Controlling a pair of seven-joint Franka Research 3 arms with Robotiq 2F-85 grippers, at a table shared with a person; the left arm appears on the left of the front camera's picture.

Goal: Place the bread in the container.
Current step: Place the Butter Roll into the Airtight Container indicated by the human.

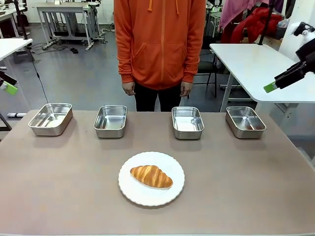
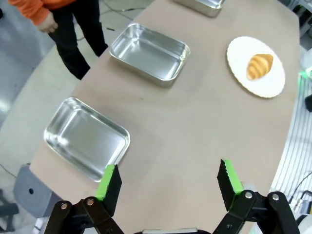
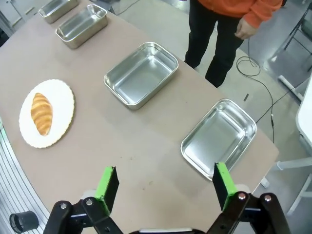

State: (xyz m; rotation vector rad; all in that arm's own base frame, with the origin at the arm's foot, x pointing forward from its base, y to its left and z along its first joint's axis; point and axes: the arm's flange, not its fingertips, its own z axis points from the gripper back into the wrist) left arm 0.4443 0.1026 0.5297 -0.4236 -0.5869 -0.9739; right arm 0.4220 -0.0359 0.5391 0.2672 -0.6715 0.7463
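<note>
The bread, a golden-brown croissant [image 1: 151, 176], lies on a round white plate [image 1: 147, 197] in the near middle of the table. Along the far side stand several identical steel trays [image 1: 50, 119] [image 1: 110, 121] [image 1: 187, 122] [image 1: 245, 121], all empty; I cannot tell which one is the container. My left gripper [image 1: 7, 86] hangs off the table's left edge and my right gripper [image 1: 271, 87] hovers high at the right. Both are far from the croissant [image 2: 260, 66] [image 3: 41, 113]. Each wrist view shows its gripper [image 2: 169, 183] [image 3: 165, 187] open and empty.
A person in an orange hoodie [image 1: 160, 44] stands at the far edge behind the middle trays, hands [image 1: 129, 88] down at the sides. A white table [image 1: 256, 64] stands beyond the right corner. Bare tabletop [image 1: 236, 182] surrounds the plate.
</note>
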